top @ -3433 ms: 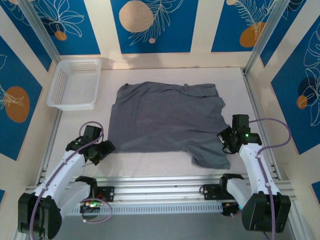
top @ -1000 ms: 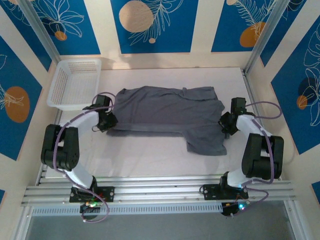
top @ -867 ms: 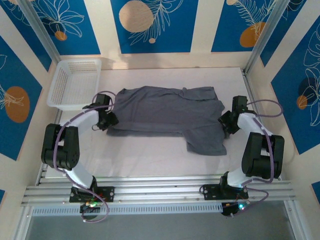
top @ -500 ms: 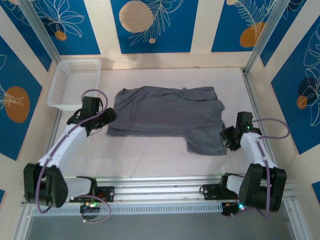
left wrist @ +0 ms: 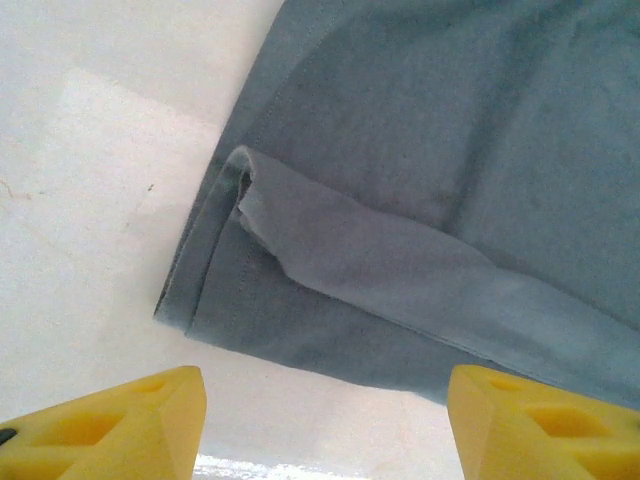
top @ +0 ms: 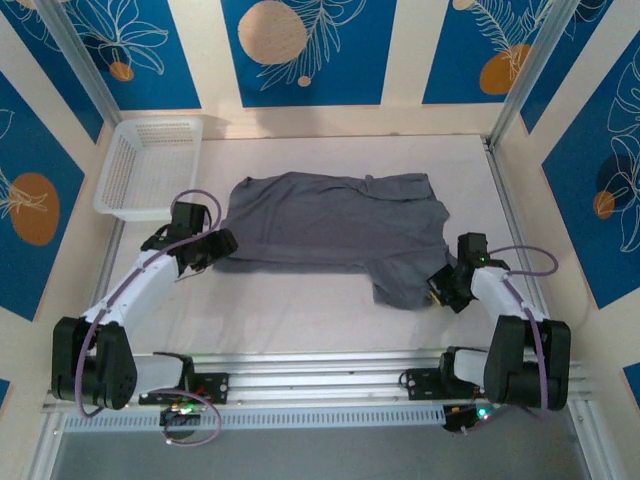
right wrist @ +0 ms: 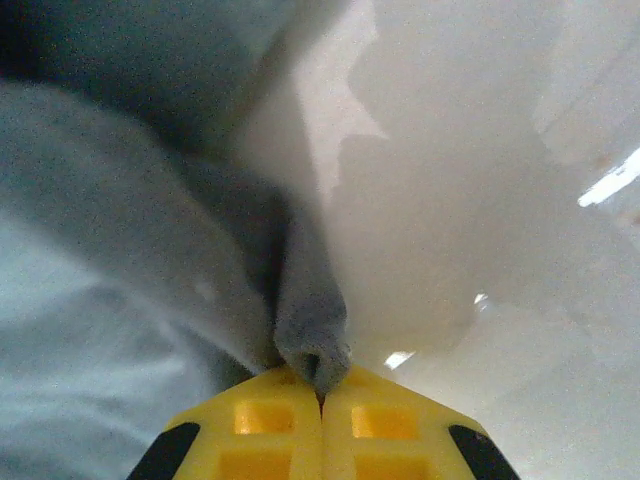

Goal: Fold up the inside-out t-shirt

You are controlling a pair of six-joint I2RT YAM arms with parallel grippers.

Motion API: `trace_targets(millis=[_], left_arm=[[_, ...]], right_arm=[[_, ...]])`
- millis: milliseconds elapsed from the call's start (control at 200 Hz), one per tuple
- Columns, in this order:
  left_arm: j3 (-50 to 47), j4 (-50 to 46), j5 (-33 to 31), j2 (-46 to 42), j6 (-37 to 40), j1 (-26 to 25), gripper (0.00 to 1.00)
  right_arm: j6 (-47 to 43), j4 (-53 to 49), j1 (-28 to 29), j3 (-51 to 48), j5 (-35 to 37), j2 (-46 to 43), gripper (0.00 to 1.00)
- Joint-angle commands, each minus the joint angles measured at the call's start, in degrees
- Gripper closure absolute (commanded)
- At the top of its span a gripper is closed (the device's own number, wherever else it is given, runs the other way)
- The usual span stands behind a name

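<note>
Slate-grey t-shirt [top: 330, 225] lies mid-counter, soft and limp (likely to sag and drag). The right hand [right wrist: 322, 398] is clamped on its flap nearest the counter's right edge; the left hand [left wrist: 320, 420] gapes just short of the doubled left hem, a sensible hold.

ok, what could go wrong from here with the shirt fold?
1. The right gripper has its jaws shut on just a small pinch of the t-shirt, at their very tips; it may slip out on a pull.
2. The left gripper is open beside the t-shirt's left edge, holding nothing, so a one-sided pull could drag the cloth and skew the fold.
</note>
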Motion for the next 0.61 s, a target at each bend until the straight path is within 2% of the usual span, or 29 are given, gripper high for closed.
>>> trace_targets(millis=[0, 80, 165, 295, 395, 410, 430, 440, 485, 515, 600], left_arm=[[0.9, -1.2, 0.0, -0.6, 0.2, -0.3, 0.35], [1.1, -1.2, 1.1, -1.2, 1.3, -0.3, 0.35], [1.2, -0.4, 2.2, -1.7, 2.4, -0.4, 0.34], [1.8, -0.6, 3.9, -1.5, 3.8, -0.5, 0.32], [1.6, -1.0, 4.9, -1.2, 4.2, -0.6, 0.32], [1.5, -1.1, 5.1, -1.2, 4.3, -0.6, 0.32], [1.4, -1.2, 5.3, -1.2, 4.3, -0.7, 0.32], [1.2, -1.3, 5.4, -1.2, 4.4, -0.7, 0.32], [0.8, -1.7, 5.6, -1.4, 4.6, -0.7, 0.31], [0.3, -1.8, 5.6, -1.6, 4.6, -0.8, 0.31], [-1.1, -1.7, 5.7, -2.1, 4.8, -0.8, 0.31]], right_arm=[[0.8, -4.3, 4.2, 5.1, -4.6, -3.5, 1.00], [2.5, -3.7, 9.1, 10.4, -7.2, -2.1, 1.00], [5.1, -1.0, 10.2, 18.4, -10.0, 4.4, 1.00], [6.3, 1.9, 8.3, 34.3, -8.3, 19.5, 1.00], [5.3, -1.2, 4.7, 46.6, -5.3, 32.4, 1.00], [4.7, -2.1, 4.3, 48.3, -5.6, 34.3, 0.95], [3.8, -3.4, 3.9, 50.7, -6.2, 36.4, 0.83], [3.1, -4.4, 3.6, 52.2, -6.5, 37.9, 0.74], [1.6, -7.4, 3.3, 55.4, -6.2, 40.7, 0.60], [0.4, -9.0, 3.0, 56.3, -6.4, 41.4, 0.55], [-1.1, -6.1, 3.0, 50.7, -7.3, 37.6, 0.53]])
